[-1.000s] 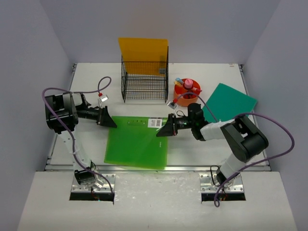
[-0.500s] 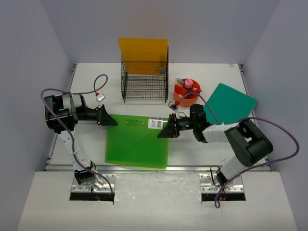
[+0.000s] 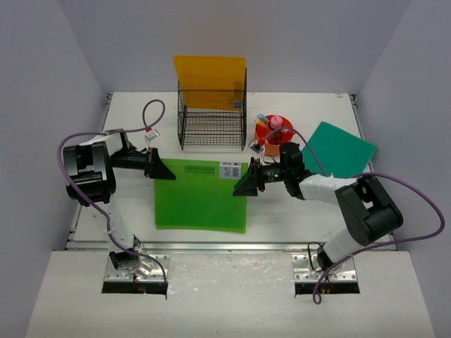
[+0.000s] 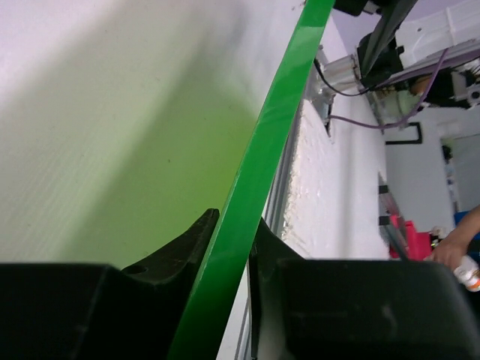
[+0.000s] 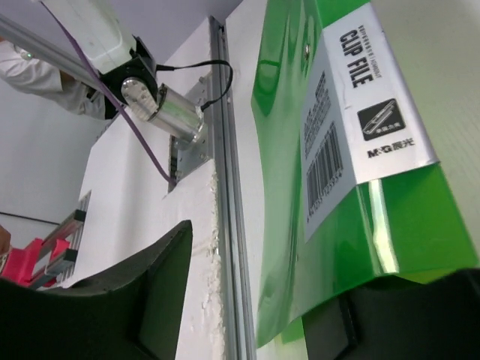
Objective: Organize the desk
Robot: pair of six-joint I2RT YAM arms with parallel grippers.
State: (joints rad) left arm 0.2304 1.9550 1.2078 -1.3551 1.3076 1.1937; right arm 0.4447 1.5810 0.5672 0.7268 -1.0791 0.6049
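From above: a big white desk [image 3: 296, 222] under both arms, with a silver rail [image 3: 232, 246] along its near edge. Between the two hands, over the desk, a green clip file [image 3: 201, 201]. At its left edge, the left gripper [image 3: 163, 172], pinching it. At its right edge, the right gripper [image 3: 244, 187], just beside a white sticker [image 3: 229, 170] (the one with the bar code). Just behind the right gripper, a round orange tray [image 3: 268, 146] full of pens. Further back past that hand's wrist, a teal folder [image 3: 338, 149]. Out beyond both hands, a black wire rack [image 3: 211, 120], with an orange folder [image 3: 210, 74] standing behind it.

From the left wrist: the file's thin green edge squeezed between two black fingers [image 4: 176, 251], touching both. Clamped tight on the file. Left of the fingers, smooth desk with a green glow on it.

From the right wrist: the file with its "CLIP FILE" sticker, one corner down between the spread fingers [image 5: 150, 285]. Leaning against the right finger, with a clear gap to the left one. Wide apart, not squeezing. Beside the left finger, the desk's rail.
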